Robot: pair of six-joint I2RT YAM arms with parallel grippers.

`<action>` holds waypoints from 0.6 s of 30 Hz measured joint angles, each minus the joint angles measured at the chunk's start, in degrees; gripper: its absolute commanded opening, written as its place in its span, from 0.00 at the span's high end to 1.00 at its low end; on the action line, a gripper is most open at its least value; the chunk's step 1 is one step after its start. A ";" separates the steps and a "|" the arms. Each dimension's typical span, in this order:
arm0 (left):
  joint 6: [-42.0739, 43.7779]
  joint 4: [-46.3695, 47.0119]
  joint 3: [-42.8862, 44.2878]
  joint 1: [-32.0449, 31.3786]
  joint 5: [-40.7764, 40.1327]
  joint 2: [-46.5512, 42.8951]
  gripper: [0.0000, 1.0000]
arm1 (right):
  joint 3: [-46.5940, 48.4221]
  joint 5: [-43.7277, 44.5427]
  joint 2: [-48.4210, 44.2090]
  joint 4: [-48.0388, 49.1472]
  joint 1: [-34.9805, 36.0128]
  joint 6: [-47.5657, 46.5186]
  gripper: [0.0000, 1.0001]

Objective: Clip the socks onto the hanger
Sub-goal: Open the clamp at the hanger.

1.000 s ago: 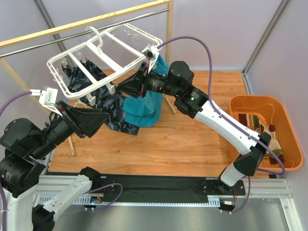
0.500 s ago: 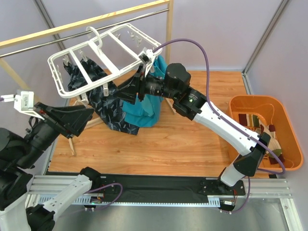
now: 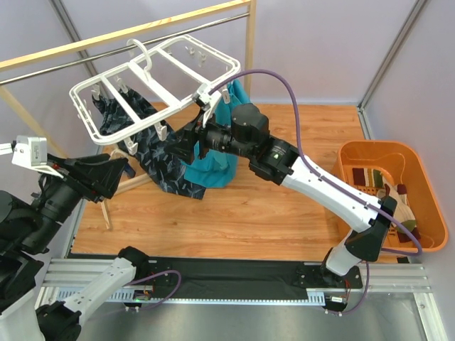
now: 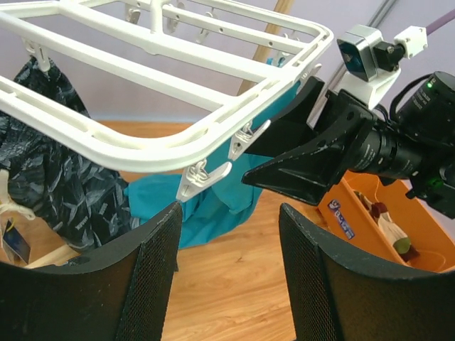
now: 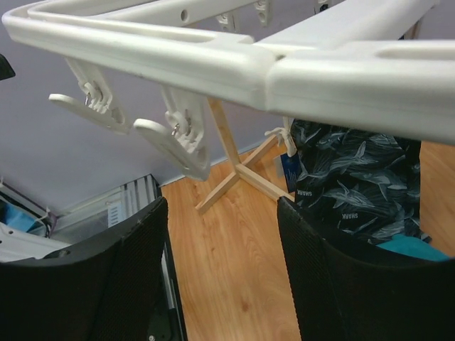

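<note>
Wood-plank tabletop (image 3: pixel 234 206), purple walls. Left gripper (image 4: pixel 226 227) and right gripper (image 5: pixel 222 213) both gape wide, nothing held, facing each other just under the hanger (image 3: pixel 153 78) — it lies nearly flat, long side running from one gripper toward the other, clips (image 5: pixel 178 142) dangling over the right one. Navy cloth (image 3: pixel 160 160) and teal cloth (image 3: pixel 213 160) hang close behind them. Socks (image 3: pixel 377 177) sit in the orange bin (image 3: pixel 370 147) — way back by the right arm's base.
</note>
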 measured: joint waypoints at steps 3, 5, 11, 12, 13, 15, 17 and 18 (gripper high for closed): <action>0.15 0.44 -0.35 0.00 0.20 0.26 0.36 | -0.26 2.99 -0.02 -0.09 1.92 -2.91 0.35; 0.15 0.59 -0.46 0.00 0.50 0.57 0.36 | -1.09 4.85 -0.20 0.76 3.17 -4.59 0.36; 0.13 1.31 -0.63 0.00 1.55 1.33 0.36 | -5.81 12.07 -0.55 5.73 6.05 -7.98 0.41; 0.13 1.42 -0.68 0.00 1.62 1.42 0.36 | -6.64 13.29 -0.57 6.88 6.38 -8.28 0.42; 0.13 1.46 -0.74 -0.02 1.68 1.42 0.36 | -7.45 14.14 -0.66 8.07 6.49 -8.57 0.43; 0.13 1.55 -0.96 0.00 1.86 1.42 0.36 | -9.31 15.82 -1.18 10.43 6.67 -8.92 0.44; 0.13 1.70 -1.18 0.00 2.01 1.42 0.36 | -10.32 16.94 -1.60 12.26 6.67 -9.14 0.44; 0.13 1.75 -1.27 -0.02 2.03 1.42 0.36 | -10.34 17.31 -1.73 12.94 6.64 -9.25 0.44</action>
